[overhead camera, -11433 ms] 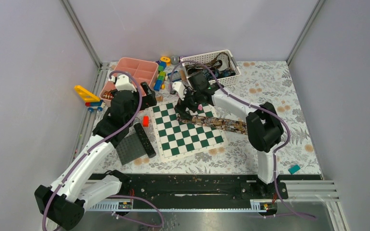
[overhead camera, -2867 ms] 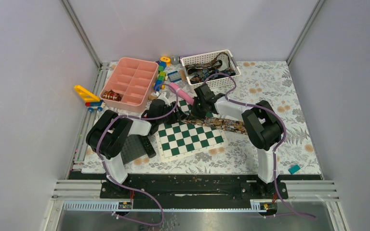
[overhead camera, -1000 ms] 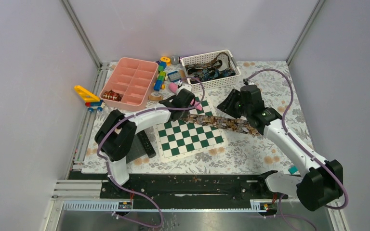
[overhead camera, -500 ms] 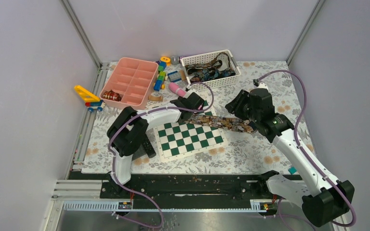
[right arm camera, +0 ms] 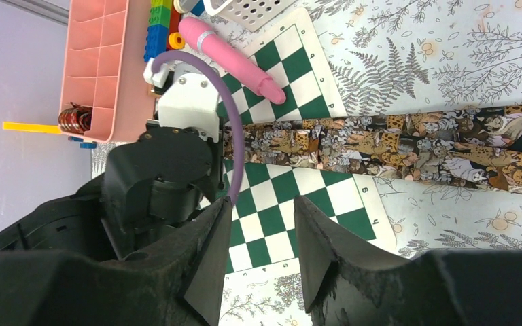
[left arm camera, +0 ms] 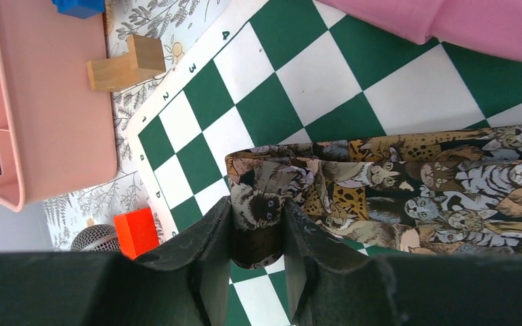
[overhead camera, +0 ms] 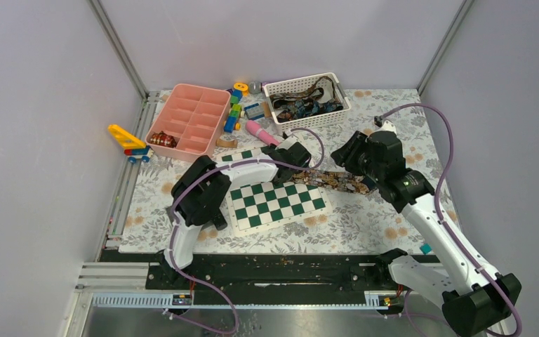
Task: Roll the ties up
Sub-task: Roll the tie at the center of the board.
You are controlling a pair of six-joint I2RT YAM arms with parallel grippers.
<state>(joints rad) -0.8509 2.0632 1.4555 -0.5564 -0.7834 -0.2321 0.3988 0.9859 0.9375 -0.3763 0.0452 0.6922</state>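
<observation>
Soft printed cloth tie [left arm camera: 394, 183], matt black fingers [left arm camera: 211, 261], seemingly glossy chessboard [left arm camera: 292, 102]

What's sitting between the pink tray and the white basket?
The top view shows coloured toy blocks and a small blue box between the pink tray and the white basket.

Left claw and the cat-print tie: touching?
Touching. The left wrist view shows the left claw pinching the folded end of the cat-print tie between both fingers, with no gap.
</observation>
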